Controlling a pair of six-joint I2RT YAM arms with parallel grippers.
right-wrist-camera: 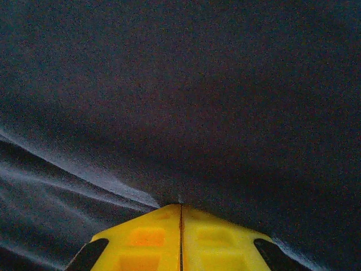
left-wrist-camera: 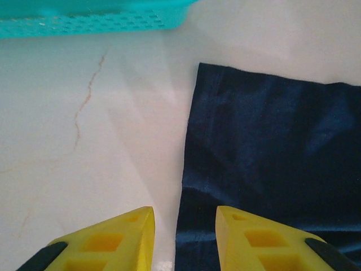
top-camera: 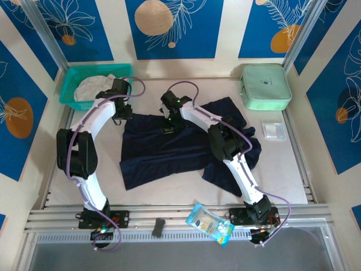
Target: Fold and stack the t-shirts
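Note:
A dark navy t-shirt (top-camera: pixel 180 152) lies spread and rumpled across the middle of the table. My left gripper (top-camera: pixel 123 113) hovers at its far left corner. In the left wrist view that gripper (left-wrist-camera: pixel 184 210) is open and straddles the shirt's (left-wrist-camera: pixel 271 147) left edge, one finger over bare table, the other over cloth. My right gripper (top-camera: pixel 169 129) sits at the shirt's far edge. Seen from the right wrist, it (right-wrist-camera: pixel 180 205) is shut, with the navy cloth (right-wrist-camera: pixel 197 84) pinched and creasing away from its tips. A pale off-white t-shirt (top-camera: pixel 90 87) lies bunched in the teal basket.
The teal mesh basket (top-camera: pixel 67 84) stands at the back left, its rim (left-wrist-camera: pixel 84 20) just beyond the left gripper. A mint-green case (top-camera: pixel 265 87) is at the back right, with a small clear packet (top-camera: pixel 272 130) in front of it. A snack packet (top-camera: pixel 210 223) lies on the front rail.

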